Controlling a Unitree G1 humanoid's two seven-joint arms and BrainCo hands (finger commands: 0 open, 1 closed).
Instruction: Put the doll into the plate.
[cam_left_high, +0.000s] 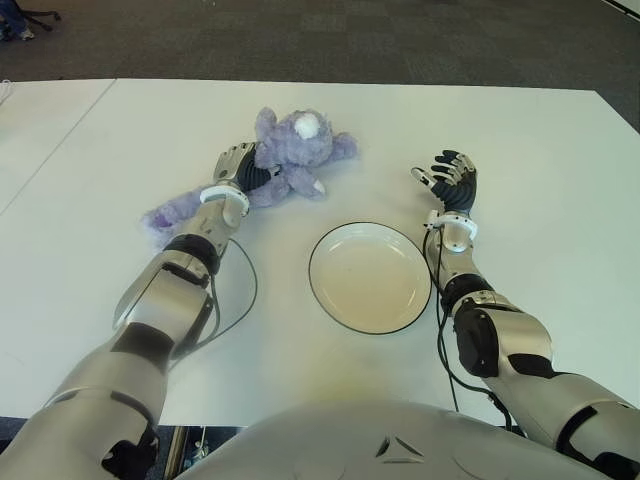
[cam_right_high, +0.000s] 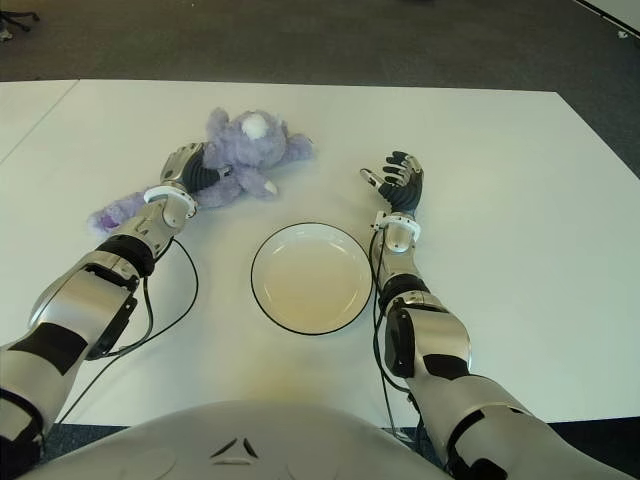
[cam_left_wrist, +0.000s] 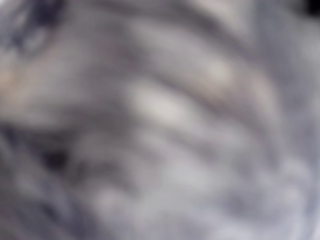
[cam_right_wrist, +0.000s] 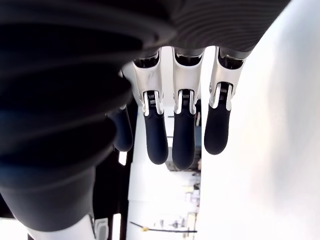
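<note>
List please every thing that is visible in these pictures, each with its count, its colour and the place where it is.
doll: one, purple plush with a white patch, lying on the table beyond the plate and toward the robot's left.
plate: one, cream-white with a dark rim, holding nothing, on the table between the two arms.
table: one, white, spanning the scene.
floor: dark grey, beyond the table's far edge.
cables: two, black, one running along each forearm.
left hand: one, silver and black, pressed into the doll's body; whether its fingers have closed cannot be told.
right hand: one, silver with black fingers, spread and holding nothing, at the right of the plate.
</note>
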